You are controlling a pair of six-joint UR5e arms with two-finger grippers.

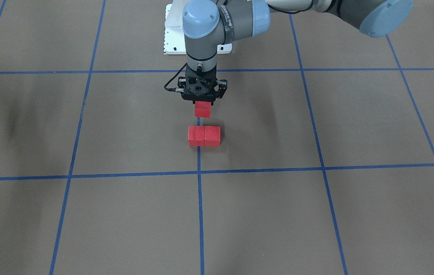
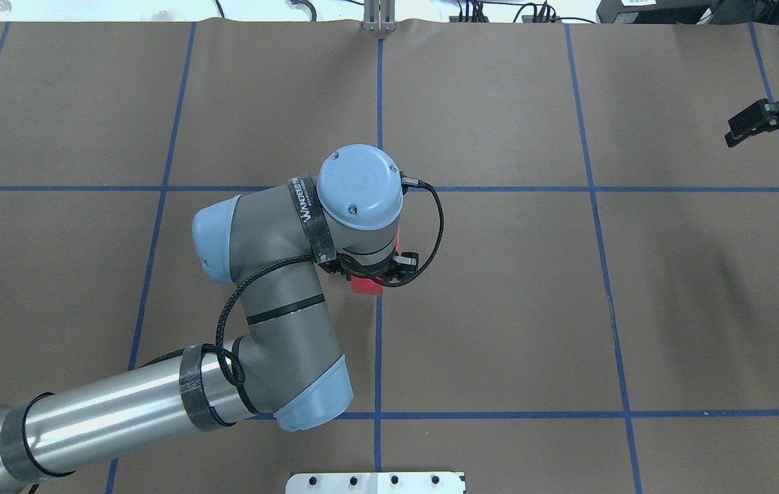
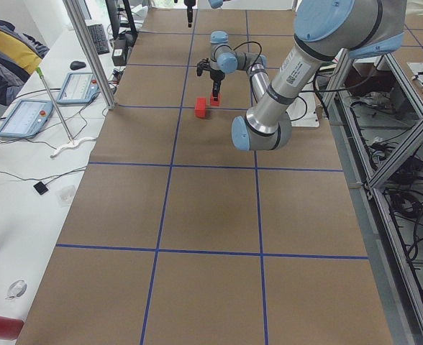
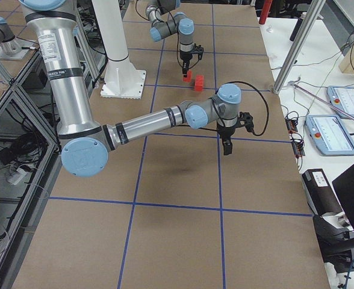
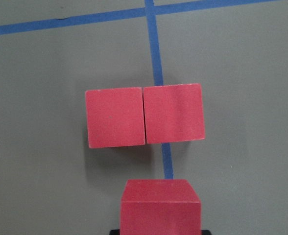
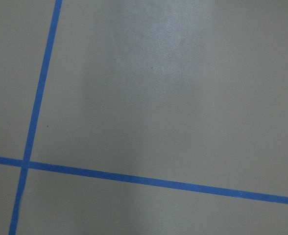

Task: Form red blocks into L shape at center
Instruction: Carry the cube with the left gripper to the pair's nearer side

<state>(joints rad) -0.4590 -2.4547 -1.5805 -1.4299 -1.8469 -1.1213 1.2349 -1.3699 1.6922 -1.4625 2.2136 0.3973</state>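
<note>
Two red blocks (image 1: 196,136) (image 1: 212,136) lie side by side and touching on the brown floor, at the middle vertical tape line (image 1: 200,198). They also show in the left wrist view (image 5: 115,117) (image 5: 173,113). My left gripper (image 1: 202,100) points straight down and is shut on the third red block (image 1: 202,109), held a little above the floor on the robot's side of the pair, with a gap between them. That block shows from overhead (image 2: 367,287), where my wrist hides most of the pair. My right gripper (image 2: 763,122) hangs empty far off at the table's side; its jaws are unclear.
The white robot base plate (image 1: 173,34) lies behind the blocks. The left arm's elbow (image 2: 293,384) hangs over the floor far from the middle line. The right wrist view shows only bare floor and tape lines (image 6: 154,182).
</note>
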